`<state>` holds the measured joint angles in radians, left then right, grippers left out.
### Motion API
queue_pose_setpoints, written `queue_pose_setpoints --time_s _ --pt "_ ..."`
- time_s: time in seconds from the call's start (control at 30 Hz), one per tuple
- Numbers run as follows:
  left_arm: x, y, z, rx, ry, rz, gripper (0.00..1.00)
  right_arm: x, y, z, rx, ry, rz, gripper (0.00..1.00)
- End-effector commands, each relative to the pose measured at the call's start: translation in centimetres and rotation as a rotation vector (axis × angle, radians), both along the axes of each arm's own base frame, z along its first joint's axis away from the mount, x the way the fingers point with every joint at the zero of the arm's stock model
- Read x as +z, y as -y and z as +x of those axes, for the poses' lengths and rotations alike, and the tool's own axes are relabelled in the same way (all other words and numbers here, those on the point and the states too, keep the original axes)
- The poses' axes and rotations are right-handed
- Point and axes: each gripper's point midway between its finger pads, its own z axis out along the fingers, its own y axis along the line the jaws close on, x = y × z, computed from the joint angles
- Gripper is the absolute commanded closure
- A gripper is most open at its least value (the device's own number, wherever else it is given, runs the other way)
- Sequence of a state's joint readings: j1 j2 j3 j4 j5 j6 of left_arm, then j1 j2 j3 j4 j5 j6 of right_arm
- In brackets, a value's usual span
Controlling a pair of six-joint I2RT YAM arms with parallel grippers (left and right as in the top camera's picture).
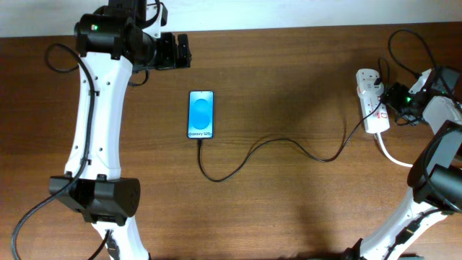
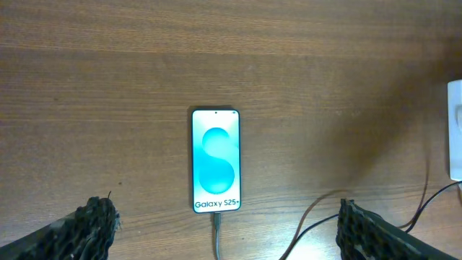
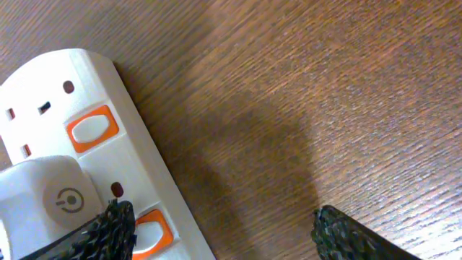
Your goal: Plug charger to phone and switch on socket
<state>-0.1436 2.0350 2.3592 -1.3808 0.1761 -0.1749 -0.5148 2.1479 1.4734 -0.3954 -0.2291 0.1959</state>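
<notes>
- Brown wood counter (image 1: 289,58) carries everything, and there are no containers on it.
- Right jaws: spread wide and holding nothing. One fingertip (image 3: 108,231) overlaps the socket (image 3: 50,79), just beside an orange switch (image 3: 151,230).
- Your target lies on that fingertip's side. The socket's long axis runs diagonally in the right wrist view, and the right arm is far nearer.
- Left jaws: wide and empty, hovering over the phone (image 2: 215,160). The charger (image 2: 216,235) meets its lower end.
</notes>
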Motion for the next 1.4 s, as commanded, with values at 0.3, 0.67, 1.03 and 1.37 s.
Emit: queue_pose_setpoints --time_s 0.3,0.67,1.03,1.37 --pt "1.2 0.1 -0.2 -0.01 0.031 -0.011 0.01 -4.6 -4.3 -1.3 0.069 -0.15 0.073 0.19" --pt "1.3 0.2 -0.1 -0.01 0.038 -0.012 0.01 -5.4 -5.5 -3.3 0.072 -0.24 0.118 0.2" --pt "1.4 0.2 0.0 -0.009 0.042 -0.013 0.01 -1.4 -1.5 -2.1 0.012 -0.177 0.09 0.11" --pt "1.2 0.1 -0.3 -0.009 0.026 -0.01 0.01 20.1 -0.4 -3.9 0.089 -0.064 -0.03 0.11"
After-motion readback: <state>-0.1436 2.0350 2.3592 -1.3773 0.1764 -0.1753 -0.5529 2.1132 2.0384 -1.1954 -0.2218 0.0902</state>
